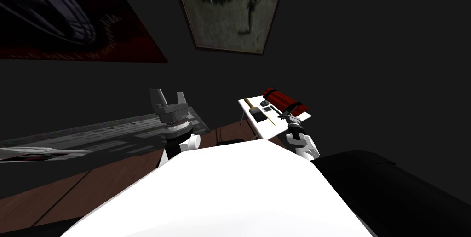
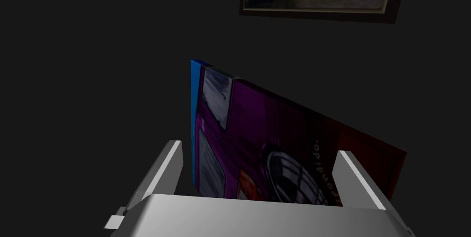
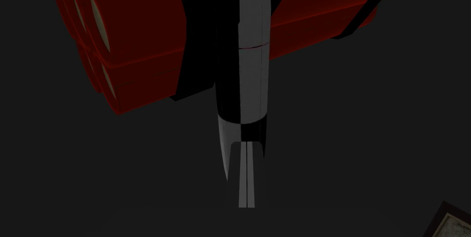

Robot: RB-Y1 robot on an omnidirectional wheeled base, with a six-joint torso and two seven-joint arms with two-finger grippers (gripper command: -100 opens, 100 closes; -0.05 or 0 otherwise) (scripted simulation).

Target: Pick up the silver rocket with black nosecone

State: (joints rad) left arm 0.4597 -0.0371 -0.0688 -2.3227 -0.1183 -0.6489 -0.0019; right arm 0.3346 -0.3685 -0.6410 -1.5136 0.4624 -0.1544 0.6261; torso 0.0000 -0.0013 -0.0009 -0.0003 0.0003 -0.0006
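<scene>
Right gripper is pinching shut, seemingly on the rocket at its near end, its long axis running straight ahead. Left gripper is hanging open, farther off.

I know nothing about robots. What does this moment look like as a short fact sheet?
left end effector: raised, fingers open, holding nothing
right end effector: fingers shut at the rocket's nose
rocket: silver and black checks, in line with the right end effector
behind the rocket: red dynamite bundle with black bands
white table: bears the dynamite bundle and a brush
</scene>
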